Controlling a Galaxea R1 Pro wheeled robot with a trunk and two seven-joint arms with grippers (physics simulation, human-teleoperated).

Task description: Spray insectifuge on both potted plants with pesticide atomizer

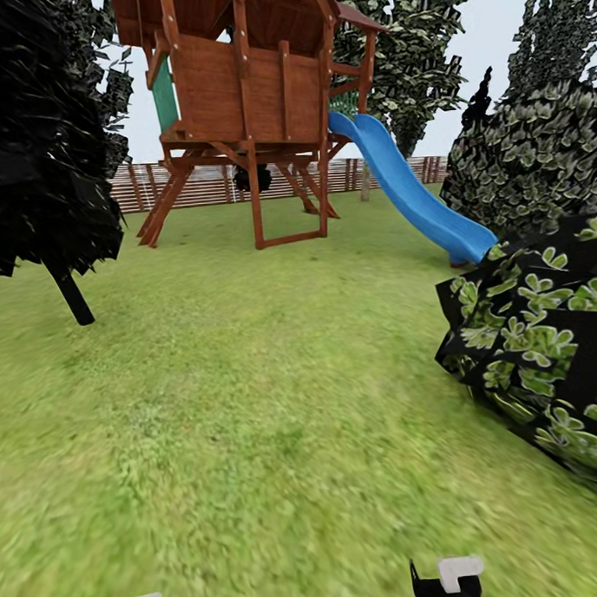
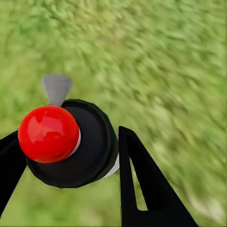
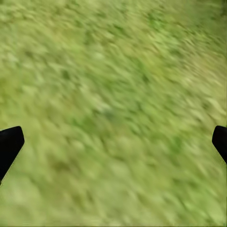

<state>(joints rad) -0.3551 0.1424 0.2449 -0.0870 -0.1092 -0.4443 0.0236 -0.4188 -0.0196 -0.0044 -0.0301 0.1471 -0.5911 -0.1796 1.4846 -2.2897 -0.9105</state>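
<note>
Two tools, two different states. My left tool [image 2: 66, 137] is clamped on the pesticide atomizer [image 2: 92, 146], one black finger [image 2: 142, 189] pressed to its side and the other at the opposite side. So the task's thing is already in my left tool, not on the lawn [image 1: 252, 422].

I see the bottle end-on: red knob [image 2: 47, 134] facing back at me, dark round body behind it, a sliver of white band. I judge its long axis runs along my fingers, down toward the grass. The grey nozzle [image 2: 56, 87] sticks out sideways from the top, crosswise to the line between the two fingers. That is the spray direction.

My right tool [image 3: 113, 142] is spread wide, nothing between its fingertips [image 3: 10, 142], only blurred grass beyond.

Ahead of both tools: open lawn, then a wooden playset [image 1: 237, 93] with a blue slide [image 1: 416, 198], and a slat fence [image 1: 198, 183] far beyond. A leafy bush [image 1: 543, 340] sits off to the right tool's side.

Which way the potted plants lie from the left tool I cannot tell. Next need, as I judge it: find them, then swing the nozzle side toward the leaves.
</note>
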